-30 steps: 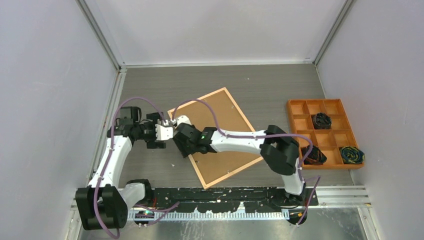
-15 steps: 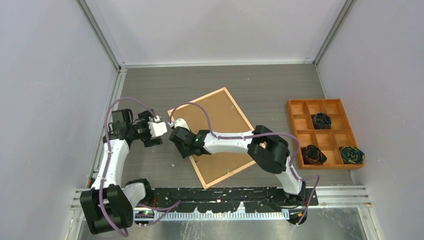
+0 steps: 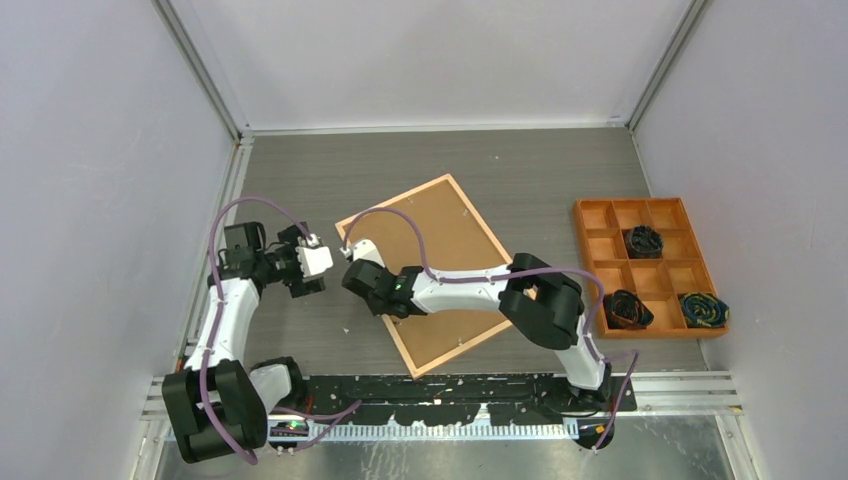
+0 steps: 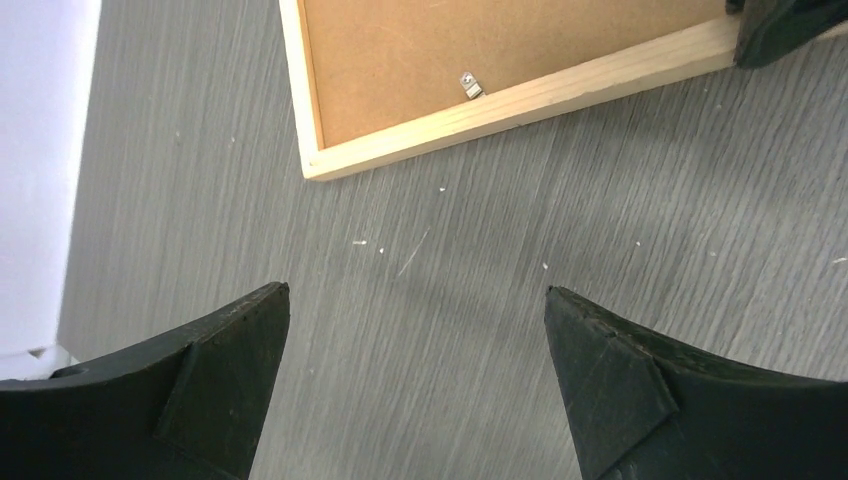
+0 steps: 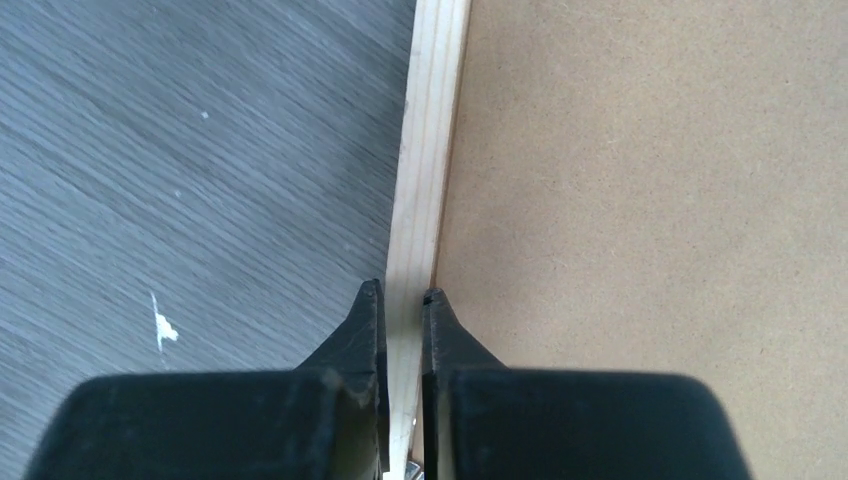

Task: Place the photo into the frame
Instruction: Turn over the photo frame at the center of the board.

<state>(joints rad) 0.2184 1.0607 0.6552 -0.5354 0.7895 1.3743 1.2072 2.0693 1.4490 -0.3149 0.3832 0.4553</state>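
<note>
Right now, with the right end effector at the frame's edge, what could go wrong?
1. The right end effector is almost closed over the frame rail. Pressing there may skid or tip the frame.
2. The left end effector hangs open over the table, apart from the frame corner, so nothing braces it.
3. The right arm's cable loops over the photo back and might snag.

Soft, even light throughout, nothing blown out

The worktop [image 3: 330,180] is lit flatly from above in the top view, with only faint shadows thrown under the arms. Close up, the right fingers [image 5: 360,335] are rendered as dark, soft-edged blobs, the grey grain beside them is slightly smeared, and a dim shadow is seen between the left fingers [image 4: 220,380].
</note>
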